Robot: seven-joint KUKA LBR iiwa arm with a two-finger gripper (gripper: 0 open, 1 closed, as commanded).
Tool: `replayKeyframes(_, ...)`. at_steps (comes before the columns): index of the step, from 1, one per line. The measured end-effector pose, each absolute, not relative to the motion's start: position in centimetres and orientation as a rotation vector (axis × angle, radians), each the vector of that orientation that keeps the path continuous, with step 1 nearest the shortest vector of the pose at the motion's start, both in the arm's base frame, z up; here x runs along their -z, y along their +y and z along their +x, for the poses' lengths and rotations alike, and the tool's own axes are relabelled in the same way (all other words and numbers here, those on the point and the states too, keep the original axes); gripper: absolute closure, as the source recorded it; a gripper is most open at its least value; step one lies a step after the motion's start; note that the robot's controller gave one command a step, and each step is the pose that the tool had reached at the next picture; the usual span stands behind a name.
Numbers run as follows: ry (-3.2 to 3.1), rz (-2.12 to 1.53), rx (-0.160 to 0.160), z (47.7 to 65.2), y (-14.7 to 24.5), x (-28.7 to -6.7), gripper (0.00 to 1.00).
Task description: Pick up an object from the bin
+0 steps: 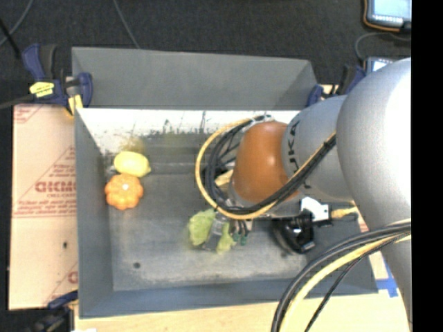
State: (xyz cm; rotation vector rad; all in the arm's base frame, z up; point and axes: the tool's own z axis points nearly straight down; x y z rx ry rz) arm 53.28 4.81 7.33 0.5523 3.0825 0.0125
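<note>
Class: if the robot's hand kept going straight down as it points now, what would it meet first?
Probably the pale green lumpy toy right beneath the hand. Depth is unclear from above, so the two may already be touching.

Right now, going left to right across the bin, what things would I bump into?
Small orange pumpkin → green leafy clump → black object. The yellow lemon sits right above the pumpkin, so I skipped it.

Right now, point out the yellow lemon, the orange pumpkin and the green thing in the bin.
yellow lemon (131, 163), camera view, middle of its skin.
orange pumpkin (124, 191), camera view, centre of its ribbed top.
green thing (201, 228), camera view, its left lobe.
</note>
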Motion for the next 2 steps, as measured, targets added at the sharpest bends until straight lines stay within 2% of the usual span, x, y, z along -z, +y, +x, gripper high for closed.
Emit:
replayKeyframes(1,3.082,0.554,-0.013,53.3,4.8,-7.3,1.00)
replayKeyframes(2,3.091,0.478,-0.014,52.0,4.6,-26.3,1.00)
